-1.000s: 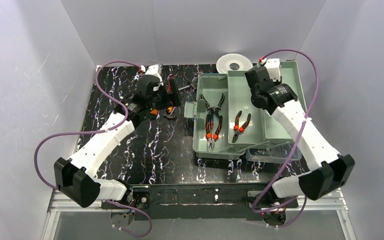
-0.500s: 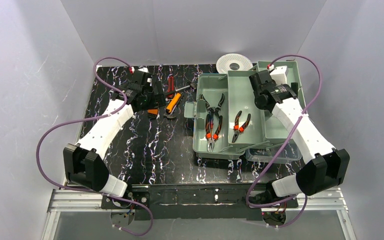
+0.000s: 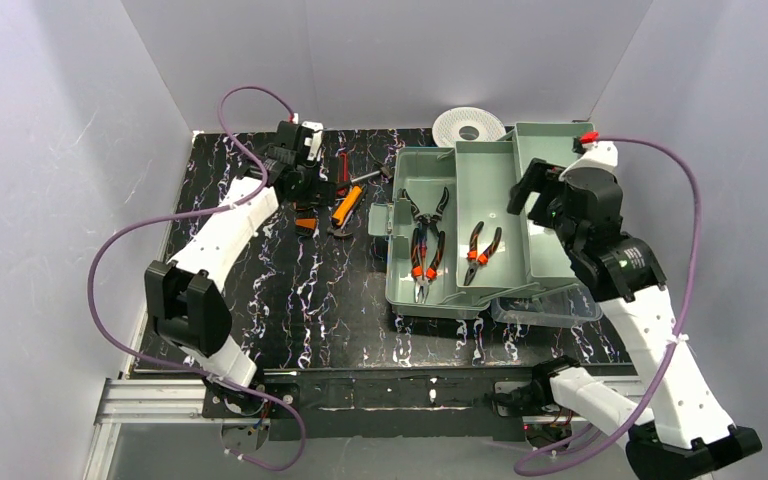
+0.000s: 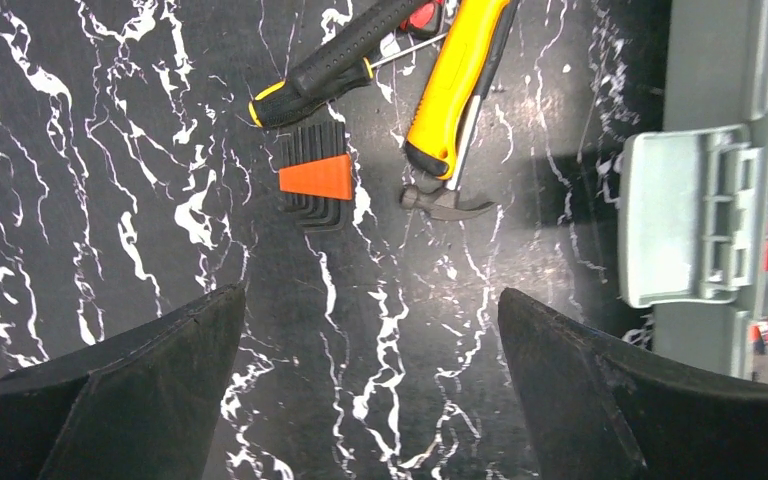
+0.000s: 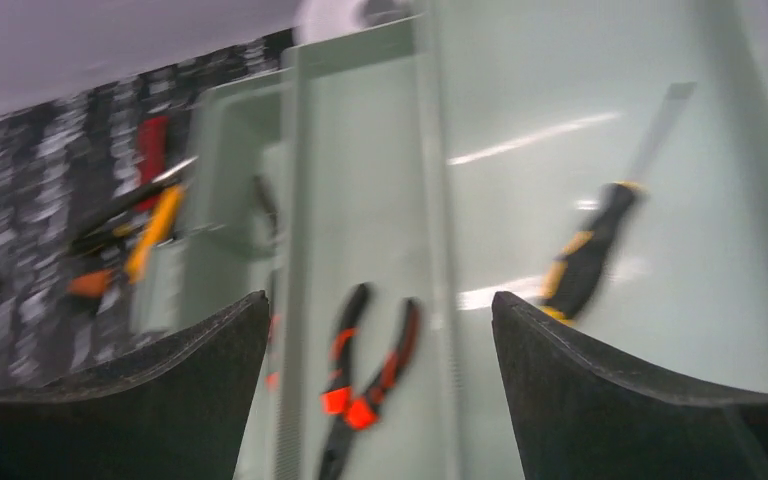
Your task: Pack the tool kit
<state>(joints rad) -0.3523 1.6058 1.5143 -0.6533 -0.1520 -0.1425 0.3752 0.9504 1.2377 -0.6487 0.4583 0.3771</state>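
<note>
The tool kit's pale-green box stands open at the right of the table, with two orange-and-black pliers lying in it. In the right wrist view a black-and-yellow screwdriver lies loose on the box floor, and pliers show between the fingers. My right gripper hangs open and empty above the box. My left gripper is open and empty over bare table. Just beyond it lie a yellow-handled hammer, an orange hex-key set and a black-handled screwdriver.
A white round spool stands behind the box. The clear lid juts out at the box's near right corner. The box latch faces the loose tools. A red tool and a second hammer lie at the back.
My right gripper has opened, left the screwdriver in the box and risen toward the near right. My left arm has drawn back, uncovering the hammer and hex keys.
</note>
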